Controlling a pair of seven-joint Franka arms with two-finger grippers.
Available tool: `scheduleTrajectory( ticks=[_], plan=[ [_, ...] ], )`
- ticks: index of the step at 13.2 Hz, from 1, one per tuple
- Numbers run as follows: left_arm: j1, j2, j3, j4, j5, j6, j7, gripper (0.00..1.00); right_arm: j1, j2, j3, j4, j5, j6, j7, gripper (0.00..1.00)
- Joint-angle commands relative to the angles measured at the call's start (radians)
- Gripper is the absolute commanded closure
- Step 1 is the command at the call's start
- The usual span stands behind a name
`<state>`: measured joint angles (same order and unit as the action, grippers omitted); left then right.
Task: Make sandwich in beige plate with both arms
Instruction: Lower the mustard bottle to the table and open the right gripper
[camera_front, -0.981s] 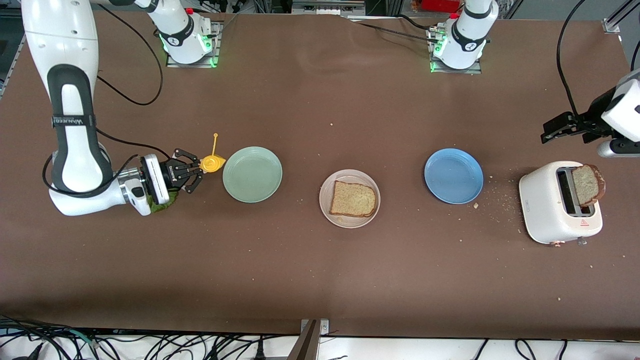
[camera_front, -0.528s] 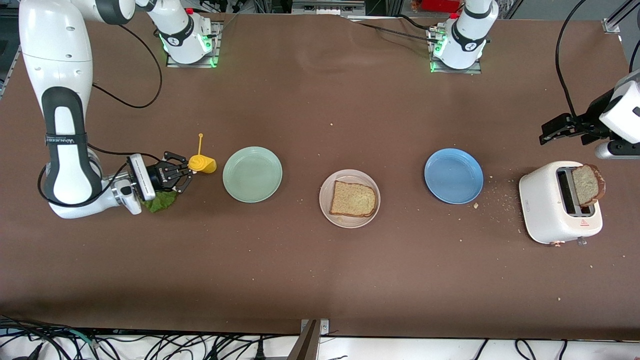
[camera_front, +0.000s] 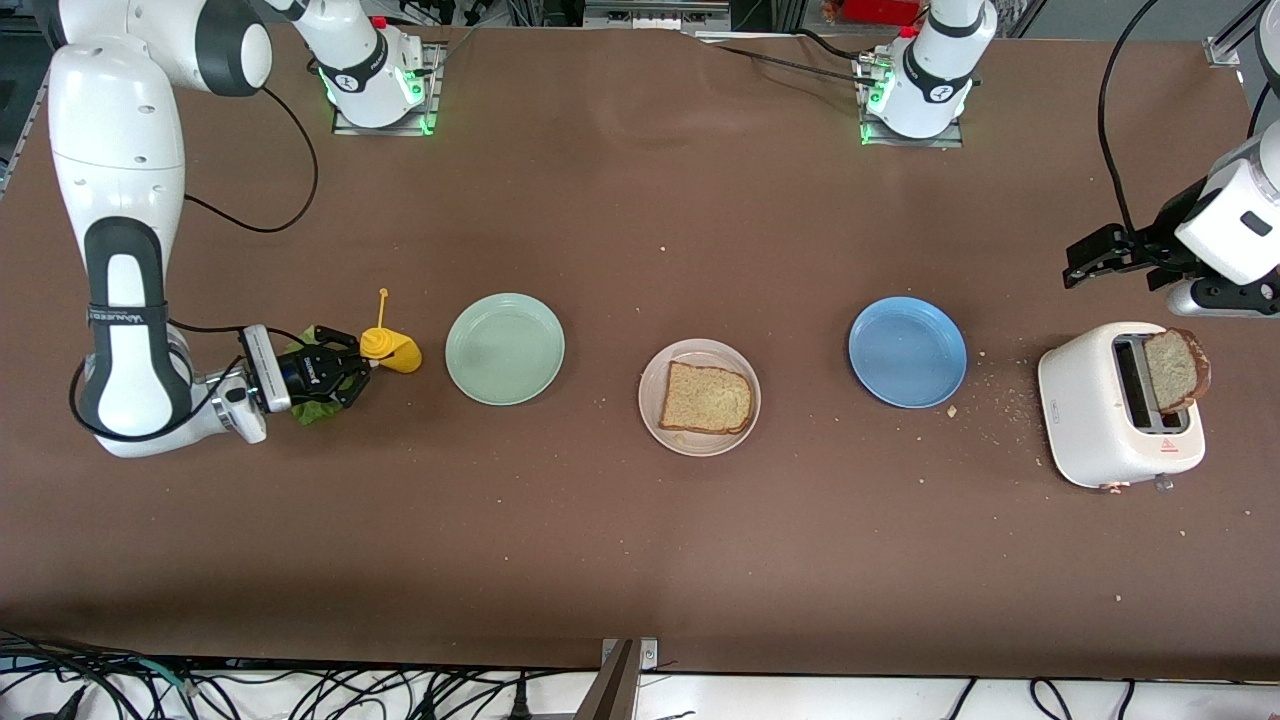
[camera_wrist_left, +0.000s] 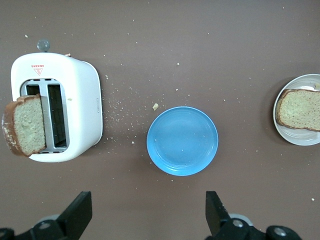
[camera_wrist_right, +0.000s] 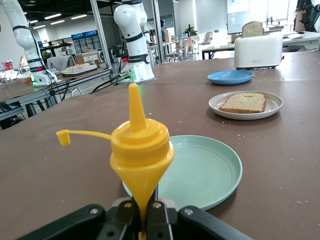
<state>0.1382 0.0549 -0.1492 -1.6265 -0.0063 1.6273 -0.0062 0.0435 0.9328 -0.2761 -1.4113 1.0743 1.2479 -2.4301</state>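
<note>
Two jaws: right gripper (camera_front: 362, 370) pinches yellow bottle (camera_front: 393, 351); left gripper (camera_wrist_left: 147, 215) wide, empty.

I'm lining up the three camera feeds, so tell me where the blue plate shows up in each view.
Front view: the blue plate lies between the beige plate and the toaster, toward the left arm's end.
Left wrist view: the blue plate sits mid-picture, the toaster beside it.
Right wrist view: the blue plate is small in the upper part, below the toaster.
Shared landmark: the toaster.
</note>
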Motion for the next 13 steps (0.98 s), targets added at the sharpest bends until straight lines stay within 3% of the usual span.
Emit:
scheduleTrajectory(
  ticks=[1, 4, 8, 9, 13],
  plan=[
    [-0.003, 0.006, -0.001, 0.023, -0.003, -0.012, 0.003, 0.00, -0.013, 0.041, 0.015, 0.048, 0.019, -0.024, -0.052, 1.00],
    [-0.002, 0.006, -0.009, 0.023, -0.004, -0.012, 0.003, 0.00, -0.013, 0.052, 0.025, 0.046, 0.029, -0.009, -0.052, 1.00],
    [-0.002, 0.006, -0.009, 0.023, -0.004, -0.012, 0.002, 0.00, -0.011, 0.051, 0.025, 0.046, 0.052, -0.002, -0.015, 0.27],
    [-0.002, 0.006, -0.009, 0.023, -0.004, -0.012, 0.002, 0.00, -0.011, 0.051, 0.025, 0.046, 0.052, -0.005, -0.015, 0.00],
    [-0.002, 0.006, -0.009, 0.023, -0.004, -0.012, 0.002, 0.00, -0.011, 0.017, 0.017, 0.052, 0.047, -0.018, 0.087, 0.00]
  ],
)
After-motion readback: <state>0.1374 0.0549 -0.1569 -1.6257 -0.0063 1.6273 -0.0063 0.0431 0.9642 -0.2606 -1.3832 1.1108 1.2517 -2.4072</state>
